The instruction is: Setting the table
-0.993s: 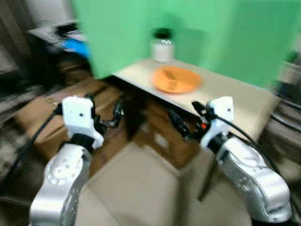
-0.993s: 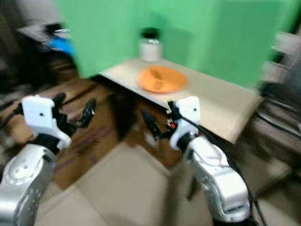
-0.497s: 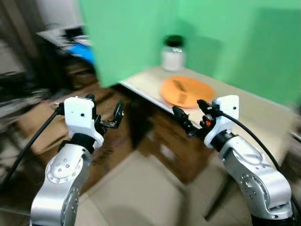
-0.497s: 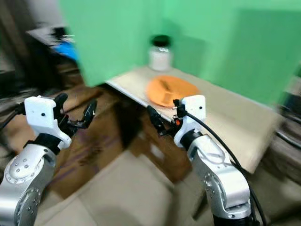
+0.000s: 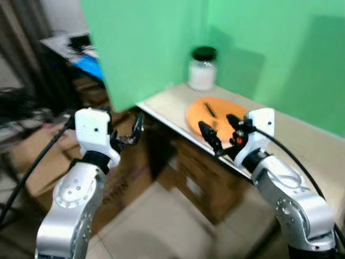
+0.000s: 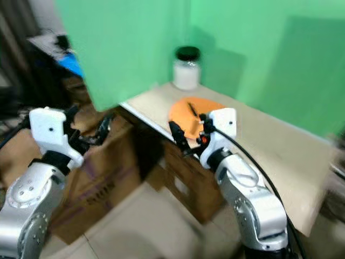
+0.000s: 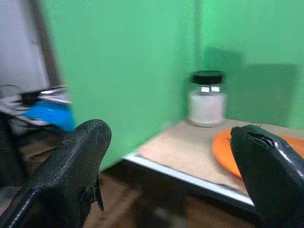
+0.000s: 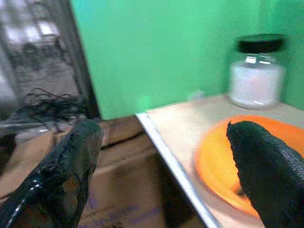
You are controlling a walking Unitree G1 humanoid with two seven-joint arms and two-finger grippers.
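Table (image 5: 280,135) now nearer, both grippers wide, orange plate (image 5: 207,114), jar (image 5: 203,68), cardboard boxes (image 6: 102,178) below.

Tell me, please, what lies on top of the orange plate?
Two short dark strips lie on the orange plate; blur hides what kind. The right pincer covers the plate's near part, so anything there is hidden.

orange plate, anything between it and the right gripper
Nothing visible blocks it. The right gripper, fingers open, hangs at the near table edge with the orange plate just beyond it. The jar stands behind the plate, off that line.
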